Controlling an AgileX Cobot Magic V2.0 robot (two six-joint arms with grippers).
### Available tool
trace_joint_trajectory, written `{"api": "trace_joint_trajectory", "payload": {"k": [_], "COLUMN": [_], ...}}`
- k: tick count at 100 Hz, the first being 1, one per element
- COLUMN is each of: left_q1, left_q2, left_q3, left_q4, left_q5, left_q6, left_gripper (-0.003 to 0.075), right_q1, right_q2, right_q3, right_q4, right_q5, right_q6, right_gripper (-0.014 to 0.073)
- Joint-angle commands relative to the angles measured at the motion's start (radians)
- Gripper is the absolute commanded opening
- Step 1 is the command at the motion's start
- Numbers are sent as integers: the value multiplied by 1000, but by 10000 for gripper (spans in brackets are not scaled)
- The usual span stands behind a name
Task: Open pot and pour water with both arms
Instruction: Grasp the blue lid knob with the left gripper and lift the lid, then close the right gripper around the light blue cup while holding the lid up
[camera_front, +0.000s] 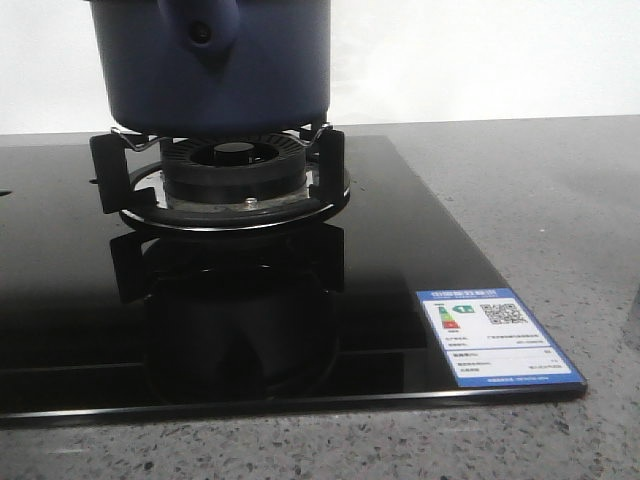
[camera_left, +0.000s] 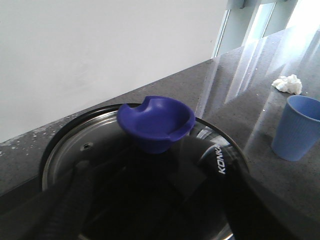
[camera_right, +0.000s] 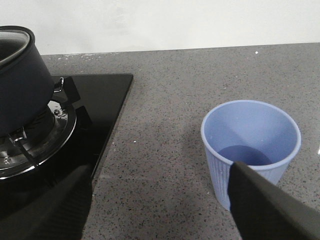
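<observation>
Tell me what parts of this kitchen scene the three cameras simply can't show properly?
- Front view: the pot is cut off by the top edge, so its lid and contents are unseen.
- Left wrist view: the glass lid is still on; dark fingers hide its near side, and glare masks what is inside.
- Right wrist view: the fingers cover part of the pale blue cup.
- Far counter, left wrist view: the white crumpled object is too small to identify.

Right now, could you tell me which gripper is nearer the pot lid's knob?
Left. The left gripper hangs just above the knob on the lid. The right gripper is off beside the cup.
</observation>
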Motion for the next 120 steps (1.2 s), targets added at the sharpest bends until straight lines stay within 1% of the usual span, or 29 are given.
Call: {"api": "trace_joint_trajectory", "payload": {"k": [1,10,18,44,55,71,84,100,120], "left_q1": [-46,-86,-96,-96,-96,-97,-130,-167,-167], "left_q2": [18,54,85,157,186,219,241,252,252], "left_q3": [-61,-82,-96,-158,-176,-200,-226,-238,-238], "left_q4": [-46,-43,-43,-51,-57,-62,-62,-24,-21], "left_q5": [-6,-67,-101,-84,-41,-32,-28,-148,-153], "left_q6": [25,35,35,35,35,35,50,54,54], "left_gripper": [520,520,520,520,520,520,520,520,512], "right_q1": [2,2,2,2,2,2,2,2,2], "right_q2": [12,12,12,12,12,12,12,12,12], "right_q3": [-37,-37,-37,-37,-37,-37,-37,-37,-37], "right_q4": [8,8,8,8,8,8,8,8,8], "right_q5": [-73,-75,-74,-77,-78,-79,-79,-80,-80], "right_q6": [-13,-13,-13,-13,-13,-13,-13,-13,-13], "right_gripper": [514,514,514,514,514,514,514,514,514]}}
